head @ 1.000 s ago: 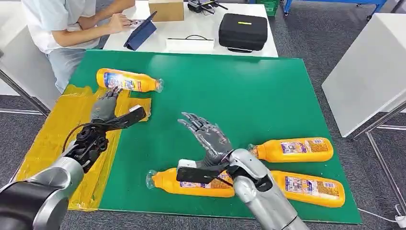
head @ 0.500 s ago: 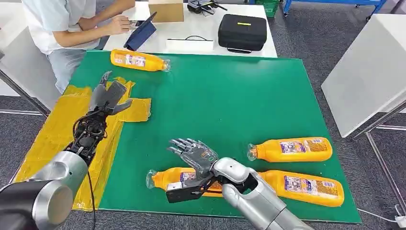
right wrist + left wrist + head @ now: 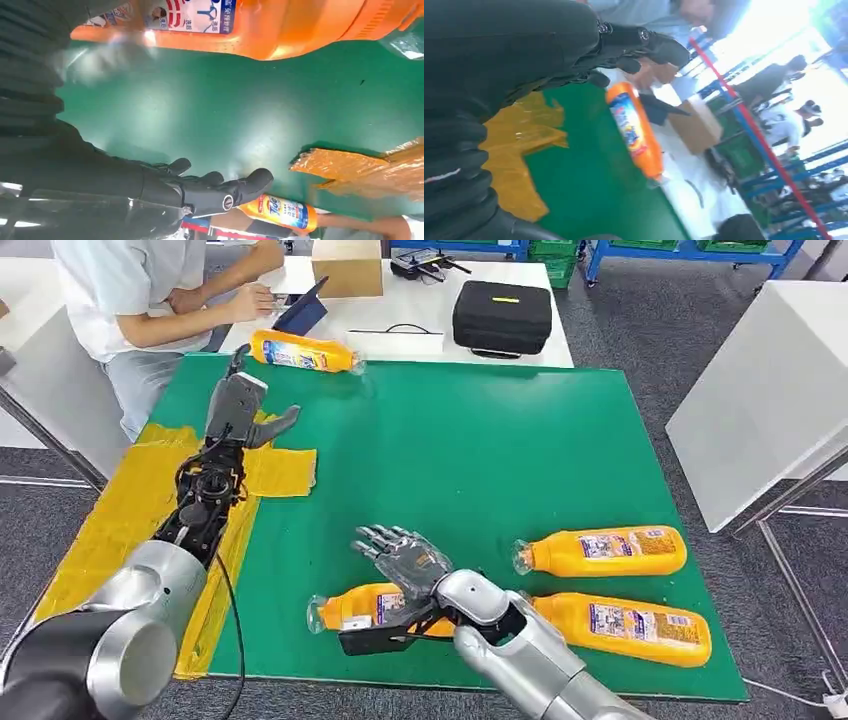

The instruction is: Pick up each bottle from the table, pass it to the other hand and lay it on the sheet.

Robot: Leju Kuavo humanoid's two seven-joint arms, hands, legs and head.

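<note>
far bottle (image 3: 303, 352) has rolled off the sheet (image 3: 130, 510) to the mat's far edge — left hand (image 3: 238, 408) open, empty; right hand (image 3: 405, 558) open over near bottle (image 3: 365, 608) — placement undone.

You can read one word here: "Tide". It stands on the blue and white label of the far orange bottle (image 3: 278, 211), the one lying at the far edge of the green table. The labels on the other orange bottles (image 3: 611, 551) have small print and pictures, but the letters are too tiny or blurry for you to read.
</note>
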